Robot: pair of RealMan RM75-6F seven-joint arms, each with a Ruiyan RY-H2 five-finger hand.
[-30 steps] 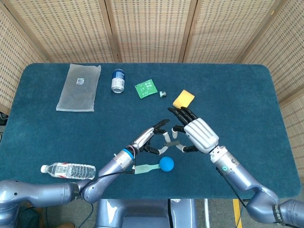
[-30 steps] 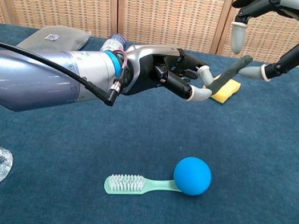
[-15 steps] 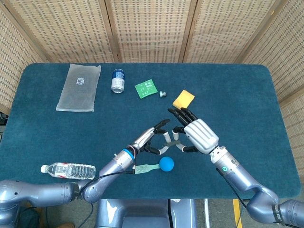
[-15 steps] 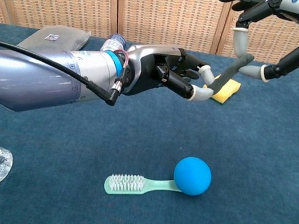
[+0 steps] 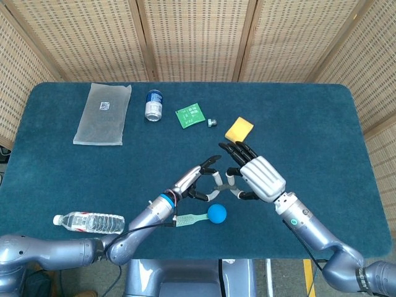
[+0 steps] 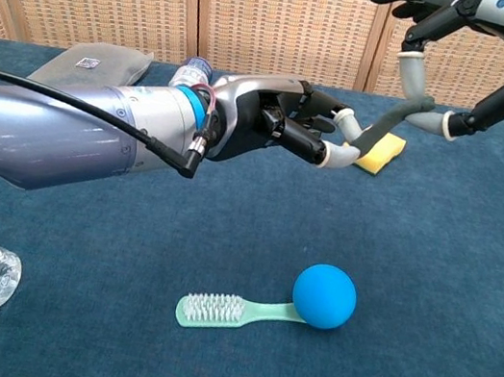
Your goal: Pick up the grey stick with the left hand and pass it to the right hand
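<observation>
Both robot hands pinch grey stick [image 6: 392,125]: left [image 6: 288,125], right [image 6: 473,42] partly cropped.

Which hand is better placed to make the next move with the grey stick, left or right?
Right. The left hand holds the slim grey stick's lower end above the table, while the right hand's fingers pinch its upper end. The right likely only needs to firm its grip before the left lets go.
</observation>
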